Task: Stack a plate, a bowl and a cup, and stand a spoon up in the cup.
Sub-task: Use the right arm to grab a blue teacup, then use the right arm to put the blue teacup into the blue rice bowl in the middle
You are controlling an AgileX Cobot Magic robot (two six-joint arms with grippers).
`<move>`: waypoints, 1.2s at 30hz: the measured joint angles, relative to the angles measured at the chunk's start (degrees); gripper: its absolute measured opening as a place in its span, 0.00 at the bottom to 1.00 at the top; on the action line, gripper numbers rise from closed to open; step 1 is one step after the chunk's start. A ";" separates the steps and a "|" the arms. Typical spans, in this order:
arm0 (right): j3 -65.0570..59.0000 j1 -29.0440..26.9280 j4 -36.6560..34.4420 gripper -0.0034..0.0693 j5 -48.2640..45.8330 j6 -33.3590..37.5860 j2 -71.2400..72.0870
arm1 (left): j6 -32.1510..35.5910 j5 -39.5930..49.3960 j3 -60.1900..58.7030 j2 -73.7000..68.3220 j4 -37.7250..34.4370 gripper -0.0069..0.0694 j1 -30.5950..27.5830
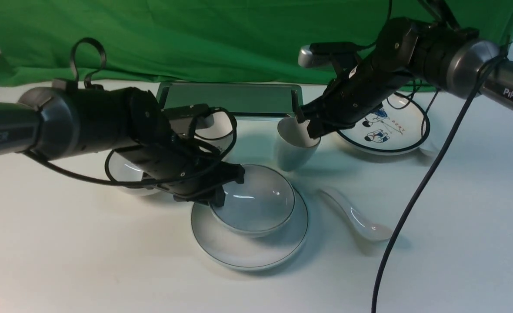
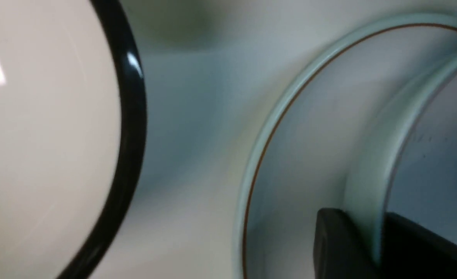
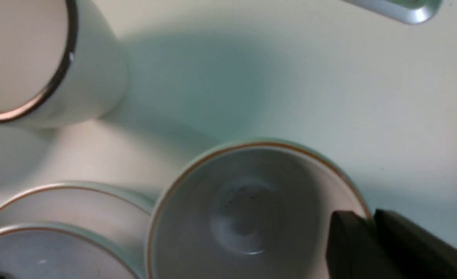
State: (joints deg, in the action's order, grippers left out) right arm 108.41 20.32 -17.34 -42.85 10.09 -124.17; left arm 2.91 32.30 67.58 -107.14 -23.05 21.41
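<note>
Jaws of my right gripper (image 1: 309, 128) are pinched on the rim of the cup (image 1: 292, 154), one finger inside and one outside. The cup is upright just behind the bowl (image 1: 256, 200), apart from it. My left gripper (image 1: 218, 199) straddles the bowl's left rim, a finger on each side of the wall; I cannot tell whether it squeezes or stands slack. The bowl sits in the plate (image 1: 248, 252), toward its back. The spoon (image 1: 354, 215) lies on the table (image 1: 456, 269) just right of the plate, untouched.
</note>
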 joint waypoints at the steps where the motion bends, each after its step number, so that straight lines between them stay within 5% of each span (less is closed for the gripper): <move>1: 1.00 0.00 0.16 0.16 -1.26 0.14 0.84 | 0.00 0.11 0.00 0.12 0.00 0.36 0.00; 7: 5.76 0.00 0.10 0.16 -10.18 2.19 9.12 | -0.05 0.61 0.00 2.30 0.00 0.64 0.00; 12: 4.59 2.14 0.12 0.16 -22.57 4.76 13.80 | -1.30 6.31 1.20 8.39 4.79 0.72 0.06; 15: 1.68 4.39 0.65 0.16 -21.80 5.60 13.67 | -4.58 10.24 1.47 12.19 11.06 0.68 0.23; 19: -4.78 9.02 2.29 0.16 -15.08 6.03 12.54 | -13.30 19.43 1.66 19.15 26.19 0.46 0.24; 20: -6.25 10.50 2.50 0.16 -12.10 6.03 11.21 | -16.57 23.58 1.66 22.33 31.75 0.29 0.18; 23: -6.64 11.81 2.65 0.16 -8.80 6.03 8.74 | -18.39 25.78 1.36 26.64 34.52 0.14 0.00; 29: -6.95 12.41 3.13 0.20 -2.79 6.03 3.65 | -19.69 23.39 -2.77 36.51 34.40 0.10 0.00; 36: -6.95 12.48 3.19 0.50 -3.03 6.03 4.13 | -19.80 23.22 -2.88 38.05 34.45 0.10 0.00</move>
State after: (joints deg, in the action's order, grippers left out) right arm 101.47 32.80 -14.15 -45.88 16.12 -120.04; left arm -16.89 55.52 64.70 -69.09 11.40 21.41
